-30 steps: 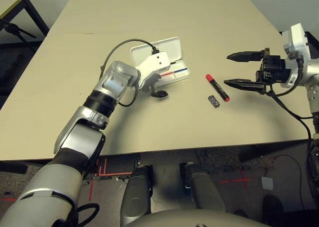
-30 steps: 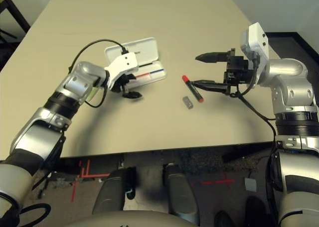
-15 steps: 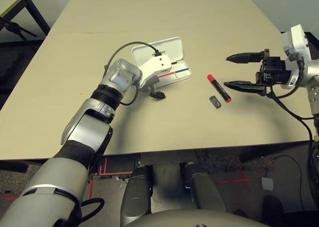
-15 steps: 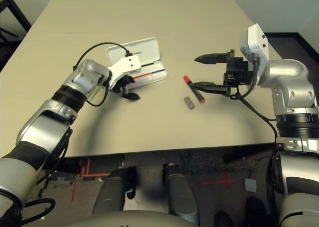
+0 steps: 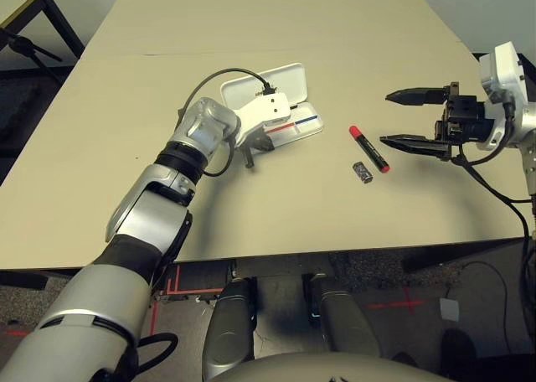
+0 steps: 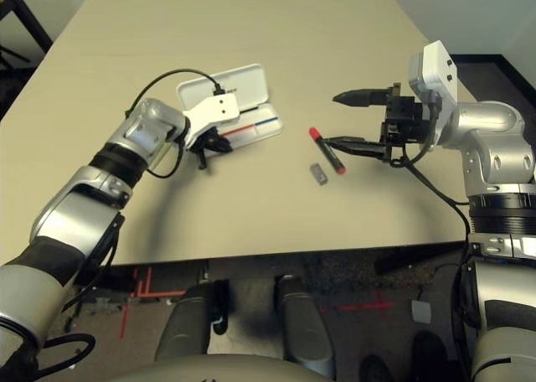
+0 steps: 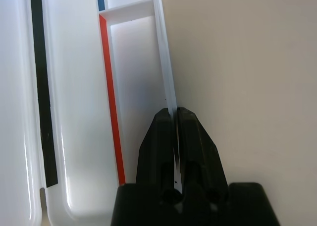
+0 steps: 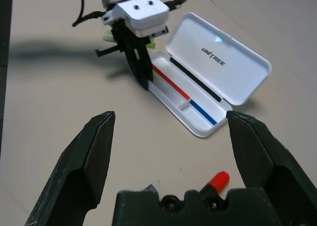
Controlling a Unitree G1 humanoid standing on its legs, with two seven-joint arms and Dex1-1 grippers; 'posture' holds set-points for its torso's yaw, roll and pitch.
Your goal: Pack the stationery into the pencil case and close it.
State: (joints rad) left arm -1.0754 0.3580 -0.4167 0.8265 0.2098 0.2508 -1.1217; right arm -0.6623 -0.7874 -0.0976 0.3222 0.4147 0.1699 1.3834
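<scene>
I have the left gripper clenched on the near wall of the pencil case, pinching the thin white rim at the red-stripe end of the tray. The case lies open on the table, lid tipped back, with one red stripe and one blue stripe inside. The right gripper is released, its two fingers spread wide, hovering just right of the red marker.

To do this step well, I judge I should keep the left pinch steady so the case cannot slide, then lower the right fingers astride the marker's middle, aligned across its length, before closing. The marker lies at a slant, so the wrist likely needs a turn to match it.

Count: one case; one marker, near the case but apart from it; one small dark block, just beside the marker's near end. In the right wrist view, one light green stick peeks out behind the left gripper's white housing. Nothing lies in the tray yet.
</scene>
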